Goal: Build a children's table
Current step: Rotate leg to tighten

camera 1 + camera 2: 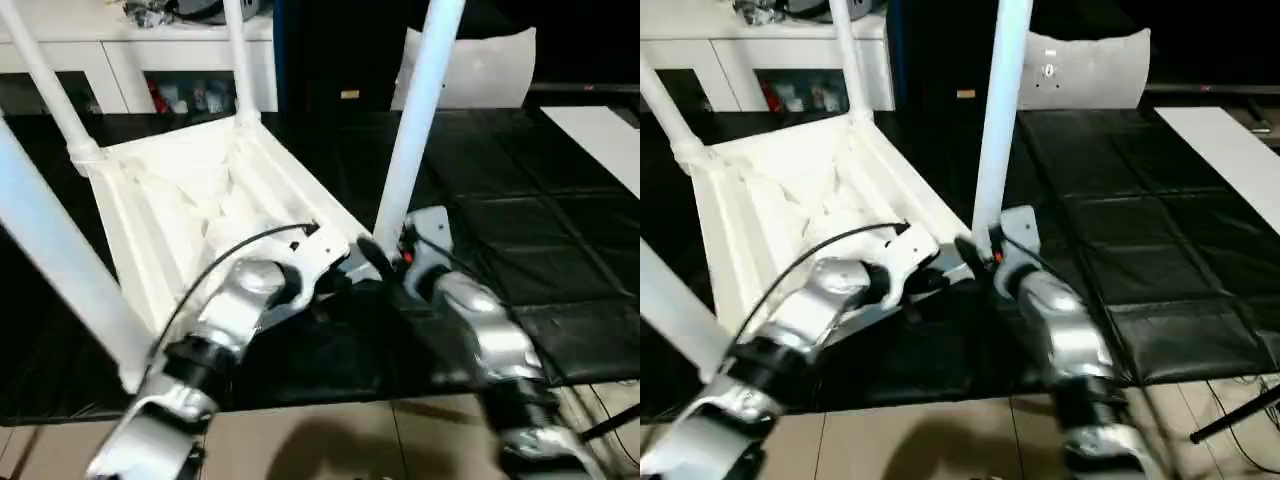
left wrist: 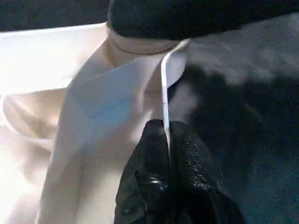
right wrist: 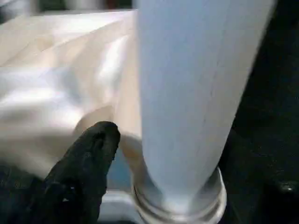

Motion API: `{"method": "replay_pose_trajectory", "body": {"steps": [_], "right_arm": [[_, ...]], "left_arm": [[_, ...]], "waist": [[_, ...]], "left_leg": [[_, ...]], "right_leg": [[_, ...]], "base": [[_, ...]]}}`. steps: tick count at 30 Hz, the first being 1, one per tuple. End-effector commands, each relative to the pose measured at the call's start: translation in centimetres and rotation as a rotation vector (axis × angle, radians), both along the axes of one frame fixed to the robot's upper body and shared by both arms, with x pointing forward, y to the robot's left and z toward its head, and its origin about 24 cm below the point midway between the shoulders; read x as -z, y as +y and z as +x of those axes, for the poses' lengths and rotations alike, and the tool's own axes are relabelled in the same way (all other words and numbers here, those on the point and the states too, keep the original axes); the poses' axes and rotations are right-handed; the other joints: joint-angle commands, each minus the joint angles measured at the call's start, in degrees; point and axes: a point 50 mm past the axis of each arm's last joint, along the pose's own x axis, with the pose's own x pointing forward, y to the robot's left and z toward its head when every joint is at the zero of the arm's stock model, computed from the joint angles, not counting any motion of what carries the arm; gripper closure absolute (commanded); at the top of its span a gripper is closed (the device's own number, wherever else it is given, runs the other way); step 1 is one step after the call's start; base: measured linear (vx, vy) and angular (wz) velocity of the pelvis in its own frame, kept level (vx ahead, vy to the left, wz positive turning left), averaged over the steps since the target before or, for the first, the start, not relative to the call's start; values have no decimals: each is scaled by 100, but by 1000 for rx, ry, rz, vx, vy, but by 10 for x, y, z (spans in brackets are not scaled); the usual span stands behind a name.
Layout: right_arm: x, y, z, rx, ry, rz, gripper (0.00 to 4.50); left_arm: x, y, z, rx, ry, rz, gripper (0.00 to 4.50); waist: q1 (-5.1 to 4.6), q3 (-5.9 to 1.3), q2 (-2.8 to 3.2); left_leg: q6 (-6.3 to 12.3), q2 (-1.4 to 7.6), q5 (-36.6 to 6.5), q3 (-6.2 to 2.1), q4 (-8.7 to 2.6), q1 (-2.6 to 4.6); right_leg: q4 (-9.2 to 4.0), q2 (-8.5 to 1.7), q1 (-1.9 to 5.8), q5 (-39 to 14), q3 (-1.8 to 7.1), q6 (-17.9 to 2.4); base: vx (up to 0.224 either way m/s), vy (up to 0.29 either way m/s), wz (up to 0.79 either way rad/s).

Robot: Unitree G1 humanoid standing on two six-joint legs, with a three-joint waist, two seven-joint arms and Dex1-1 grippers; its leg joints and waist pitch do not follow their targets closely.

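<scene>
Last leg [image 1: 415, 110] seating in table top [image 1: 190, 215] corner socket: left gripper [image 2: 166, 140] pinches the rim closed, right gripper [image 3: 140, 154] grip unclear; next, press leg home.

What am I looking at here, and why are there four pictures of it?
A two-armed robot is building a children's table. Two pictures come from cameras in its head, looking down over its silver forearms; the other two come from a camera on each wrist. The white tabletop lies upside down on black mats, with legs already standing in its corners. The left hand pinches the tabletop's thin edge, its black fingers shut on it. The right hand sits at the base of the nearest leg, where it enters its round socket.
</scene>
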Motion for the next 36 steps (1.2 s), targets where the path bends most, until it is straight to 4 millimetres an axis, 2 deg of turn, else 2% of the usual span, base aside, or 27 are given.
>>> {"method": "replay_pose_trajectory", "body": {"steps": [1, 4, 6, 8, 9, 11, 15, 16, 18, 21, 22, 23, 27, 28, 30, 36], "right_arm": [[-3, 3, -7, -159, -10, -5, 66], [-8, -7, -9, -218, -34, -24, 41], [-14, -13, -11, -284, -54, -23, 41], [-18, -20, -15, -386, -60, -34, 41], [-18, -24, -20, -483, -57, -76, 41], [-18, -27, -21, -514, -50, -93, 41], [-18, -34, -25, -633, -10, -100, 41], [-17, -34, -26, -657, 3, -97, 41], [-17, -37, -29, -719, 37, -88, 41], [-17, -38, -30, -762, 60, -80, 68], [-17, -38, -30, -777, 70, -71, 79], [-18, -38, -30, -797, 83, -59, 86], [-19, -35, -31, -855, 116, -33, 131], [-19, -35, -31, -855, 116, -33, 131], [-19, -34, -31, -871, 123, -25, 159], [-17, -33, -33, -910, 166, -10, 204]], "left_arm": [[-11, -4, -4, 140, -56, -17, 450], [-9, 3, -8, 197, -50, -4, 450], [-8, 8, -12, 257, -36, -4, 450], [-6, 15, -16, 316, -9, 12, 450], [-4, 21, -19, 363, 10, 37, 450], [-3, 23, -21, 392, 16, 51, 450], [-2, 30, -27, 506, 43, 58, 450], [-1, 31, -28, 520, 49, 62, 450], [-1, 34, -29, 558, 57, 76, 450], [-1, 36, -30, 596, 63, 99, 450], [-1, 36, -31, 610, 65, 100, 450], [-2, 36, -31, 622, 68, 101, 450], [-2, 37, -32, 650, 71, 111, 450], [-2, 37, -32, 650, 71, 111, 450], [-2, 37, -31, 653, 70, 113, 450], [-1, 39, -30, 658, 72, 121, 450]], "waist": [[50, -408, -22], [68, -384, -29], [142, -384, -22], [198, -398, -19], [218, -403, -20], [237, -398, -49], [307, -407, -51], [316, -405, -60], [336, -406, -54], [370, -411, -51], [374, -407, -70], [396, -407, -55], [450, -420, -60], [453, -421, -62], [459, -420, -62], [473, -436, -66]], "left_leg": [[928, 353, 444, -110, -329, -136], [867, 337, 261, -82, -342, -112], [832, 324, 201, -61, -344, -91], [851, 393, 282, -93, -350, -74], [890, 400, 333, -96, -340, -80], [910, 385, 333, -80, -337, -93], [886, 371, 389, -64, -335, -100], [877, 397, 403, -69, -343, -87], [897, 393, 390, -65, -335, -91], [882, 390, 383, -58, -333, -92], [847, 390, 375, -54, -337, -89], [839, 370, 360, -46, -335, -95], [813, 398, 423, -52, -334, -85], [807, 396, 432, -53, -332, -87], [786, 395, 438, -55, -333, -89], [708, 361, 421, -45, -330, -104]], "right_leg": [[-452, -664, 512, -1168, 492, 13], [-518, -656, 494, -1540, 480, 53], [-547, -653, 486, -1772, 491, 150], [-493, -663, 470, -1608, 499, 97], [-466, -666, 464, -1449, 500, 30], [-467, -668, 474, -1427, 504, 18], [-462, -662, 480, -1496, 495, 9], [-459, -665, 468, -1500, 496, 8], [-458, -660, 470, -1501, 495, 17], [-462, -659, 467, -1549, 488, 53], [-473, -654, 463, -1600, 487, 82], [-480, -647, 473, -1653, 483, 123], [-465, -638, 455, -1599, 479, 184], [-461, -639, 456, -1588, 476, 183], [-464, -646, 454, -1580, 476, 180], [-479, -629, 473, -1678, 459, 320]], "base": [[0, 0, 0], [0, 0, 0], [0, 0, 0], [0, 0, 0], [0, 0, 0], [0, 0, 0], [0, 0, 0], [0, 0, 0], [0, 0, 0], [0, 0, 0], [0, 0, 0], [0, 0, 0], [0, 0, 0], [0, 0, 0], [0, 0, 0], [0, 0, 0]]}}
